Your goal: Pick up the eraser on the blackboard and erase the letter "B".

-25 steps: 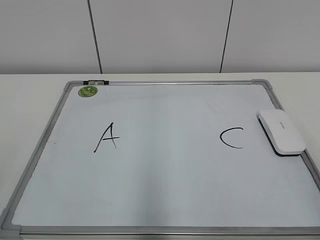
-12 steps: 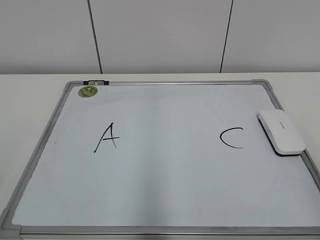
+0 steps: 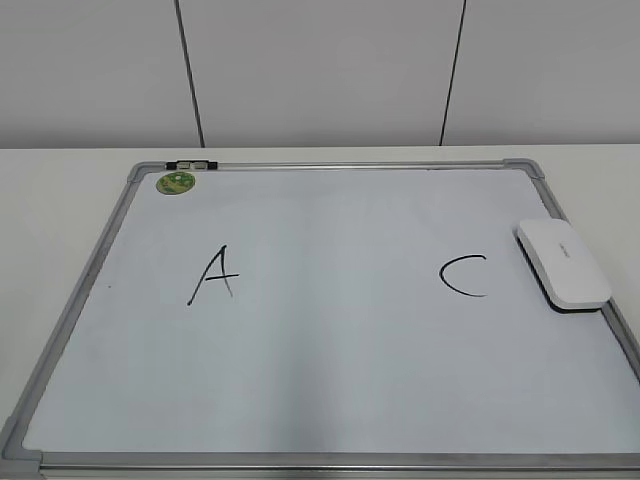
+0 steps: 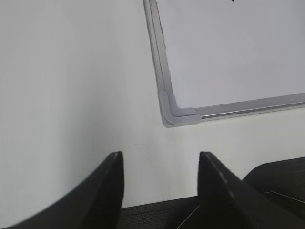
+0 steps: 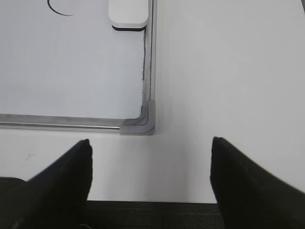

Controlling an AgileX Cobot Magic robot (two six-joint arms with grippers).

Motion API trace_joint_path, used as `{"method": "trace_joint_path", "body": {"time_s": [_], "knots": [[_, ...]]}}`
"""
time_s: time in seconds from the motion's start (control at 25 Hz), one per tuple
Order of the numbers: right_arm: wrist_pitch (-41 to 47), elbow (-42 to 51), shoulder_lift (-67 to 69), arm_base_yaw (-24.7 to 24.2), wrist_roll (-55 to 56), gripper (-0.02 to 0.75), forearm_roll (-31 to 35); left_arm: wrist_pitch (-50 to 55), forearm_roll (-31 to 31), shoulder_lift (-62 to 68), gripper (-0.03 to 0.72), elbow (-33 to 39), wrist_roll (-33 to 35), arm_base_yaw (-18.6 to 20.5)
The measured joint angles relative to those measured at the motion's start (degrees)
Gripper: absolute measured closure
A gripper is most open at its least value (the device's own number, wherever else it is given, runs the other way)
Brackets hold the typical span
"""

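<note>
The eraser (image 3: 563,263) lies flat on the blackboard (image 3: 330,400) at its right edge, just right of the "C" (image 3: 465,275); "A" (image 3: 214,274) sits left, bare board between them. Left gripper (image 4: 161,186) and right gripper (image 5: 150,176) both spread open, empty, off the board near its lower corners

Left claw (image 4: 159,188): jaws parted, empty, well above the surface. Right claw (image 5: 150,179): jaws spread wider, empty. Neither arm shows in exterior view
</note>
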Motion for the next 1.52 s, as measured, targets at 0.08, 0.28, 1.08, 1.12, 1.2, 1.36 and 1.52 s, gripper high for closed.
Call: {"method": "trace_joint_path", "body": {"time_s": [0.08, 0.28, 1.08, 1.12, 1.2, 1.36, 1.52], "knots": [[0.0, 0.0, 0.0, 0.0, 0.0, 0.146, 0.0, 0.0, 0.0, 0.0, 0.323, 0.0, 0.0, 0.0], [0.0, 0.0, 0.0, 0.0, 0.0, 0.147, 0.0, 0.09, 0.0, 0.0, 0.323, 0.0, 0.0, 0.0], [0.0, 0.0, -10.96, -0.78, 0.09, 0.147, -0.12, 0.72, 0.11, -20.78, 0.323, 0.0, 0.0, 6.95], [0.0, 0.0, -11.89, -0.78, 0.09, 0.147, -0.12, 0.79, 0.11, -21.47, 0.323, 0.0, 0.0, 6.95], [0.0, 0.0, -13.52, -0.78, 0.09, 0.147, -0.12, 1.01, 0.11, -22.33, 0.323, 0.0, 0.0, 6.95], [0.0, 0.0, -14.43, -0.78, 0.09, 0.147, -0.12, 1.28, 0.11, -22.32, 0.323, 0.0, 0.0, 6.95], [0.12, 0.0, -14.43, -0.78, 0.09, 0.147, -0.12, 1.38, 0.11, -22.32, 0.324, 0.0, 0.0, 6.95]]}}
